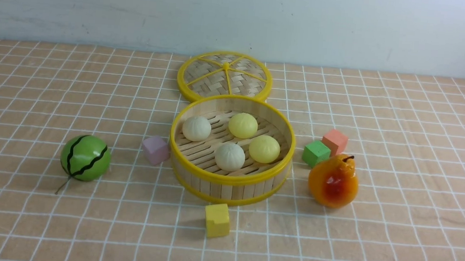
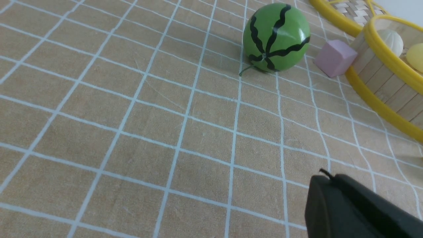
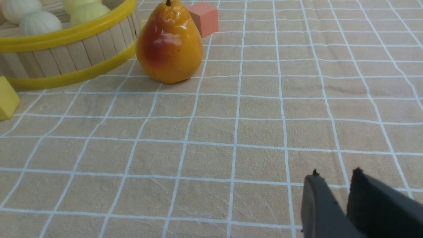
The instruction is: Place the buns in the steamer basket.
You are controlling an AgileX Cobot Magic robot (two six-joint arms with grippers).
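Note:
The steamer basket (image 1: 228, 179) stands mid-table with two off-white buns (image 1: 196, 128) (image 1: 229, 156) and two pale yellow buns (image 1: 243, 125) (image 1: 264, 148) resting on its slatted floor. Neither arm shows in the front view. In the left wrist view my left gripper (image 2: 330, 177) is shut and empty, low over bare cloth, well short of the basket (image 2: 380, 49). My right gripper (image 3: 335, 173) stands open with a narrow gap and nothing between its fingers, over bare cloth away from the basket (image 3: 66, 34).
A flat woven lid (image 1: 224, 76) lies behind the basket. Green striped melon ball (image 1: 85, 157) and lilac cube (image 1: 155, 149) sit to its left. Orange pear (image 1: 333, 180), green cube (image 1: 315, 153) and salmon cube (image 1: 335, 141) sit to its right. A yellow cube (image 1: 217, 219) lies in front.

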